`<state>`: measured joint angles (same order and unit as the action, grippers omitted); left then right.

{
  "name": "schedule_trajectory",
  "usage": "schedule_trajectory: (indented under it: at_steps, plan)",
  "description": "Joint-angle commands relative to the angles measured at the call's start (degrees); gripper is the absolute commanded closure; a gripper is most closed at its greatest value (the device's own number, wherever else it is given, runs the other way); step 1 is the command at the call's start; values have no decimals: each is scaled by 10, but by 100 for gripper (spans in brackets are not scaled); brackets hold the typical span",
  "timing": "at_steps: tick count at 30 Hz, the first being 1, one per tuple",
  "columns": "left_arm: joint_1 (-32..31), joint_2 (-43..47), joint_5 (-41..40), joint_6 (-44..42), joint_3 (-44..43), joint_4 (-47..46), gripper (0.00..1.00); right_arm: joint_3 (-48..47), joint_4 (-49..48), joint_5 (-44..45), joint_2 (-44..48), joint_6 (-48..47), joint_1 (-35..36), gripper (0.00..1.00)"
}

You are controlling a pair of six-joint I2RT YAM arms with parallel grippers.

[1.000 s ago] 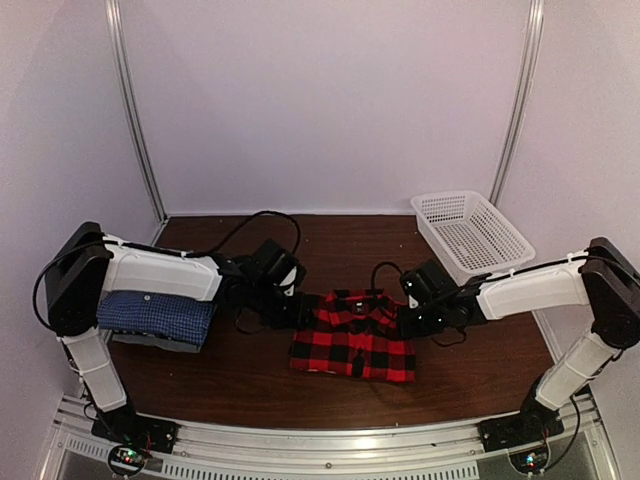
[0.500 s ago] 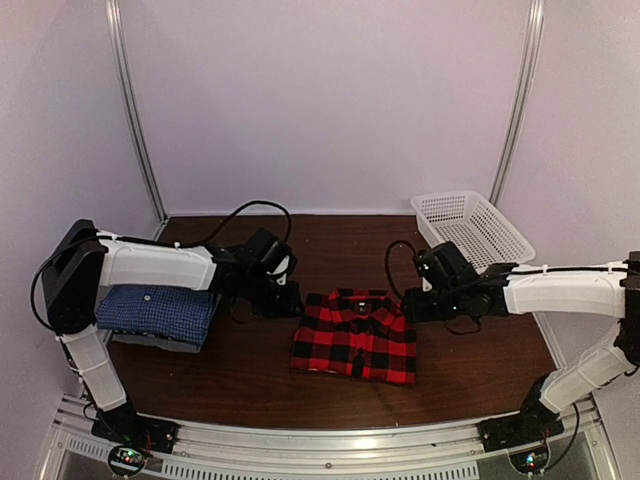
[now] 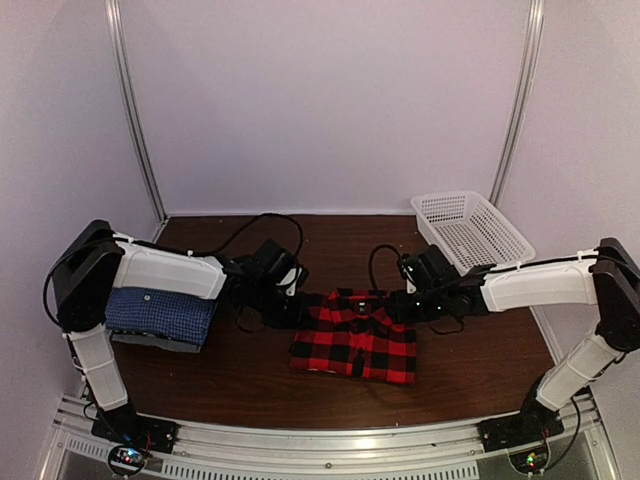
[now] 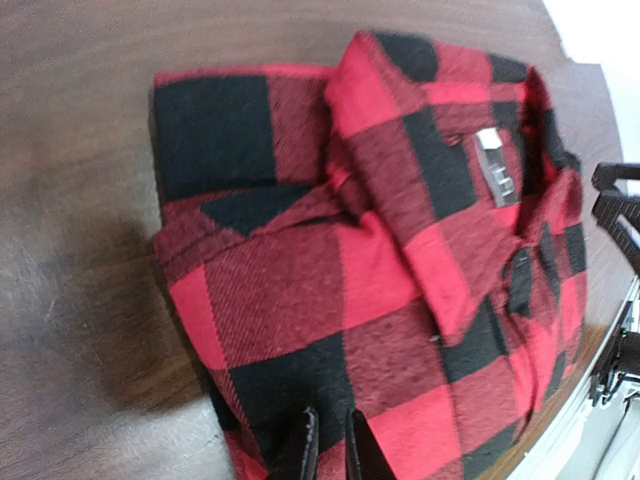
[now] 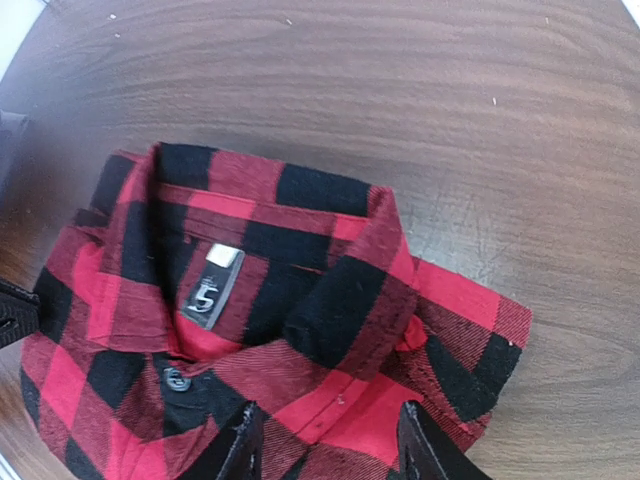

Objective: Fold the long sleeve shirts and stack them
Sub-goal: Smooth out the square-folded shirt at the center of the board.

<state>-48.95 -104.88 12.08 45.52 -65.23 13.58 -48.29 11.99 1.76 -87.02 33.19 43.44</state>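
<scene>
The red-and-black plaid shirt [image 3: 355,340] lies folded flat mid-table, collar toward the back, its label [image 5: 210,290] showing. My left gripper [image 3: 290,308] is at the shirt's left edge. In the left wrist view its fingertips [image 4: 330,445] stand almost together just above the cloth [image 4: 400,260], with no fold seen pinched between them. My right gripper [image 3: 400,305] is at the shirt's right collar corner. It is open [image 5: 325,440], its fingers spread wide over the plaid [image 5: 290,320]. A folded blue checked shirt [image 3: 160,315] rests on a grey one [image 3: 150,343] at the left, under the left arm.
A white mesh basket [image 3: 470,230] stands at the back right, just behind the right arm. Black cables loop over both wrists. Bare brown table [image 3: 250,380] surrounds the plaid shirt, with the metal rail along the near edge.
The right gripper let go and opened, drew back from the shirt, then returned to its collar corner. The left gripper pulled left, came back to the shirt's edge, and its jaws narrowed.
</scene>
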Motion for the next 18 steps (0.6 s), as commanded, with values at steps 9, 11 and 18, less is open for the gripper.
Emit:
schedule_trajectory:
  at_steps: [9, 11, 18]
  plan:
    - [17, -21, 26, 1, 34, -39, 89, 83, -108, -51, -74, 5, -53, 59]
    - [20, -16, 24, -1, 34, -35, 89, 86, -105, -50, -71, 4, -53, 59]
    - [29, 23, 15, -3, 48, -16, 88, 68, -14, 9, 15, -8, -47, 58]
